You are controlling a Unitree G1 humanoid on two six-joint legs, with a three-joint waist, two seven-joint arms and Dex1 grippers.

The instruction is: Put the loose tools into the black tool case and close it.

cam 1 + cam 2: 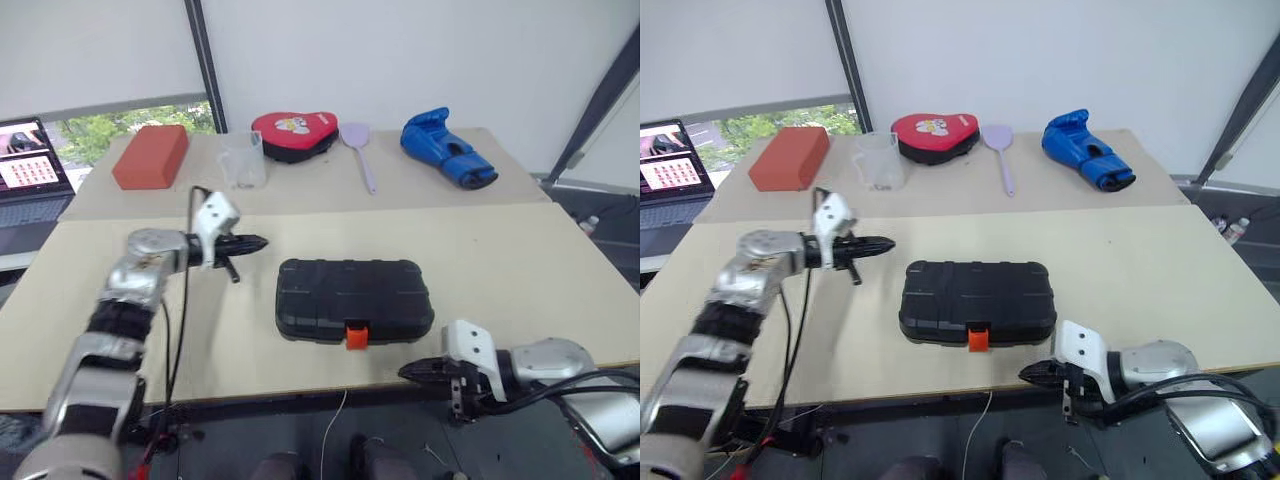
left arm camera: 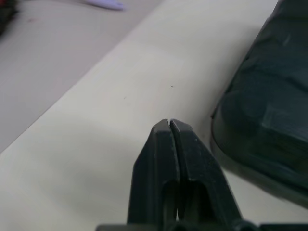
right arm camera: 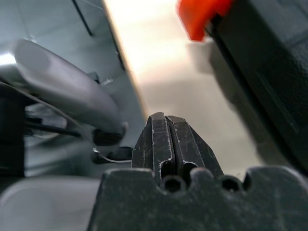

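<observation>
The black tool case (image 1: 354, 298) lies closed and flat in the middle of the near table, its small orange latch (image 1: 357, 336) at the front edge. The loose tools are hidden or out of view. My left gripper (image 1: 262, 241) hovers just left of the case's back left corner, pointing at it, shut and holding nothing; its wrist view has the case (image 2: 269, 120) beside the fingers. My right gripper (image 1: 403, 372) is at the table's front edge, right of the latch, pointing left, shut and holding nothing. The latch (image 3: 199, 14) shows beyond it in the right wrist view.
On the far table stand a red-brown block (image 1: 150, 156), a clear measuring cup (image 1: 243, 160), a red padded mitt (image 1: 294, 134), a lilac spatula (image 1: 361, 152) and a blue boxing glove (image 1: 445, 148). A laptop (image 1: 30, 165) sits at the far left. Bare tabletop (image 1: 520, 270) stretches right of the case.
</observation>
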